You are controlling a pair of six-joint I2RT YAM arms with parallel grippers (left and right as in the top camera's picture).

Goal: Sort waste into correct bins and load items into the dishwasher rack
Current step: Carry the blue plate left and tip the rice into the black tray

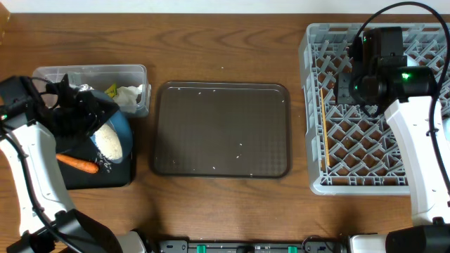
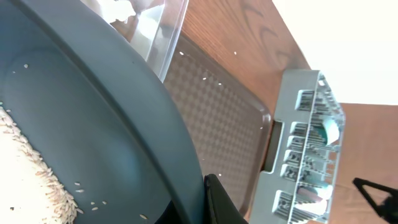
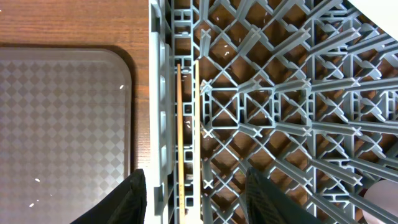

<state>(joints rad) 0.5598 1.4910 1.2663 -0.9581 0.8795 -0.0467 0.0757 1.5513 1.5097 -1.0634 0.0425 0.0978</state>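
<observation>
My left gripper (image 1: 90,112) is shut on the rim of the wide dark-blue bowl (image 1: 124,131), which it holds tilted over the shallow black tray (image 1: 105,177). The rim (image 2: 155,112) runs between the jaws in the left wrist view. White rice (image 1: 109,143) lies heaped in the bowl (image 2: 18,168). An orange carrot (image 1: 77,164) rests on the black tray. The clear tub (image 1: 137,70) holds a foil ball (image 1: 86,88), a yellow-green wrapper (image 1: 111,91) and white paper (image 1: 130,95). My right gripper (image 3: 199,199) hangs open over the grey rack (image 1: 373,172), above the wooden chopsticks (image 3: 180,124) along its left wall.
A large dark-brown serving tray (image 1: 221,130) with a few stray rice grains lies between the bins and the rack (image 3: 280,93). A light-blue thing (image 2: 326,129) stands in the rack, seen from the left wrist.
</observation>
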